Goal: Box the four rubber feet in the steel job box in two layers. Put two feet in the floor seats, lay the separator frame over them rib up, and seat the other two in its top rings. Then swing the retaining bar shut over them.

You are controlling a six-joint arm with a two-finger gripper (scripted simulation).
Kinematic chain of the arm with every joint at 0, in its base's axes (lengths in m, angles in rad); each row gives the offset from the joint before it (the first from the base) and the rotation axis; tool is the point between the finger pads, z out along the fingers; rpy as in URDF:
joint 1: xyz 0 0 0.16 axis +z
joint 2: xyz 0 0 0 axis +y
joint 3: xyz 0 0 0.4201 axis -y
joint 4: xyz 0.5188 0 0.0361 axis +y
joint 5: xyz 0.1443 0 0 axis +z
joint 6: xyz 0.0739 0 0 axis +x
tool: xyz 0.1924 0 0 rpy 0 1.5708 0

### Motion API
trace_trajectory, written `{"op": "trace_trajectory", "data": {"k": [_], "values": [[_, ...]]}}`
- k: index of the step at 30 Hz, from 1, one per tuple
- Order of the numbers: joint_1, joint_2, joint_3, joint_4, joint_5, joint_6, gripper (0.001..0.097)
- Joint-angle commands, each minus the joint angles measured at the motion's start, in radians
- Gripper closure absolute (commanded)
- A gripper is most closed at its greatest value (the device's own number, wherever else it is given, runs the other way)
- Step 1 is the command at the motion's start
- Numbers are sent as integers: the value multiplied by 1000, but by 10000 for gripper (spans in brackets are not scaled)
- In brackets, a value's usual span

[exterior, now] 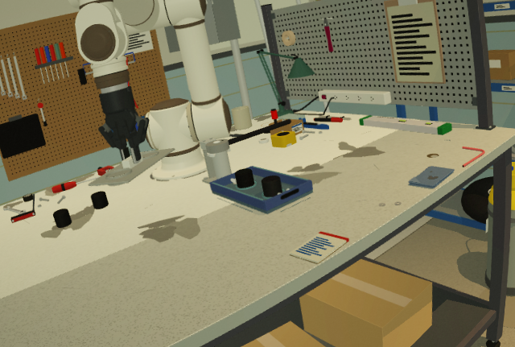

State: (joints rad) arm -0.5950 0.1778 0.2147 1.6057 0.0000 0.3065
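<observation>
The rib of the separator frame (133, 164) is partly hidden between my fingers. I have my gripper (129, 155) closed on that rib, and the flat grey plate with its two rings hangs tilted above the left part of the bench. The blue steel job box (261, 187) sits at the bench's middle with two black rubber feet (244, 177) (271, 186) upright in its floor seats. Two more black feet (99, 199) (62, 217) stand on the bench to the left. The black retaining bar (258, 130) reaches back from a grey post (217, 157) at the box's left corner.
A grey pegboard (374, 48) with a clipboard stands behind the bench, with a power strip, level and yellow tape roll below it. The robot's base (179, 143) sits to the left of the box. Screwdrivers and small screws lie at the far left, a notepad (319, 246) near the front edge.
</observation>
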Motion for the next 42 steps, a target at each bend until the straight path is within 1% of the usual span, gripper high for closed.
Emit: {"op": "trace_trajectory", "data": {"k": [1,4,7,16,22,29,42], "values": [[0,2,13,11,0,0,901],[0,7,50,43,0,0,901],[0,11,69,60,0,0,901],[0,12,75,65,0,-9,901],[0,11,76,66,0,-68,901],[0,11,77,66,0,-225,901],[0,11,77,66,0,-638,901]]}}
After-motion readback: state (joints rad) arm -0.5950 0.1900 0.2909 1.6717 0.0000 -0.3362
